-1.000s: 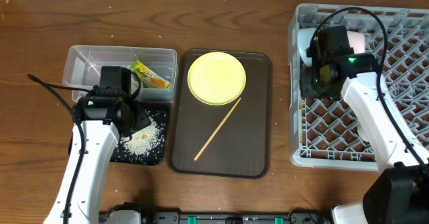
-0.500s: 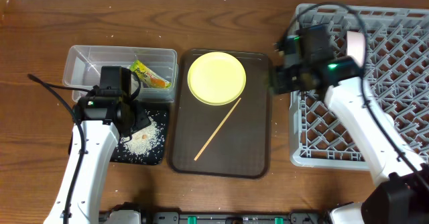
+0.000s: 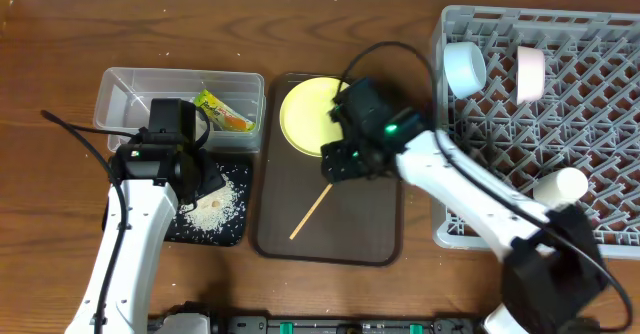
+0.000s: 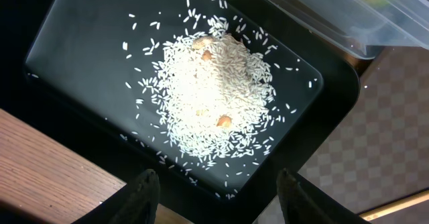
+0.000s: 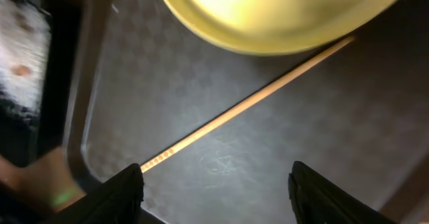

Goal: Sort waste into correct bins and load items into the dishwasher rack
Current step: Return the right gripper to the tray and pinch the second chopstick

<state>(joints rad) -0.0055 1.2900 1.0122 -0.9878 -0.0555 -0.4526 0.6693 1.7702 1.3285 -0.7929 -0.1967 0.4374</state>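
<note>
A yellow plate [image 3: 305,109] and a wooden chopstick [image 3: 310,214] lie on the dark brown tray [image 3: 375,239]. My right gripper [image 3: 338,164] hovers open and empty over the tray, just below the plate; its wrist view shows the plate [image 5: 281,9] and chopstick [image 5: 248,106] ahead of the open fingers [image 5: 218,187]. My left gripper [image 4: 218,190] is open and empty over the black tray [image 3: 230,236] holding rice crumbs [image 4: 211,93]. The green-and-orange wrapper [image 3: 222,112] lies in the clear tub [image 3: 125,89]. The grey rack [image 3: 600,214] holds a light blue bowl [image 3: 464,67], a second pale bowl [image 3: 530,72] and a pale cup [image 3: 558,186].
The rack takes up the right side of the table. The brown tray's raised rim [image 3: 258,174] stands between the black tray and the plate. Bare wooden table [image 3: 50,174] lies to the left and along the back.
My right arm has swung left, from over the rack's back-left corner to over the brown tray beside the plate. The bowls and cup in the rack are now uncovered. The left arm has not moved.
</note>
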